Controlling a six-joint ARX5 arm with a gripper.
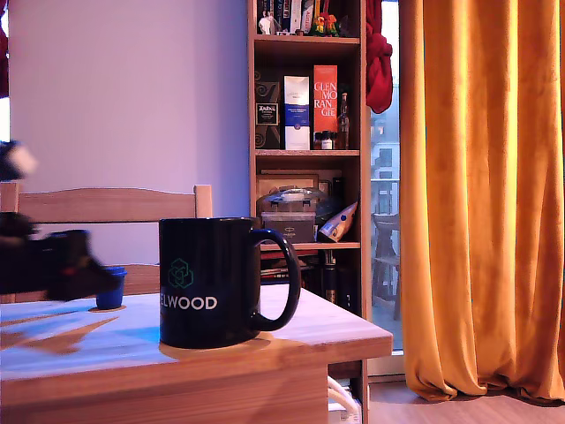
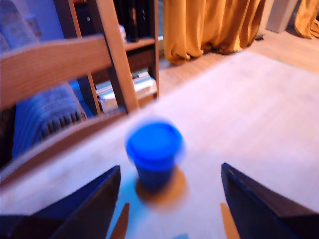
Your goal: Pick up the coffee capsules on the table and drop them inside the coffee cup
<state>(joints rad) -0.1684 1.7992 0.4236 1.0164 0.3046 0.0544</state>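
The black ELWOOD mug (image 1: 212, 281) stands on the light wooden table (image 1: 318, 340), handle toward the exterior view's right. A blue capsule (image 1: 111, 288) sits upright on the table to the mug's left in that view, by the far edge. My gripper (image 1: 88, 281) is blurred, low over the table, its tip just short of the capsule. In the wrist view the blue capsule (image 2: 153, 152) stands ahead of the open gripper (image 2: 169, 199), beyond both dark fingertips (image 2: 94, 199) and untouched. The cream-green capsule is out of view.
A wooden chair (image 1: 115, 205) with a slatted back stands right behind the table's far edge, close to the capsule. A bookshelf (image 1: 305, 141) and orange curtains (image 1: 481, 194) are behind. The table edge (image 1: 353, 349) drops off just right of the mug in the exterior view.
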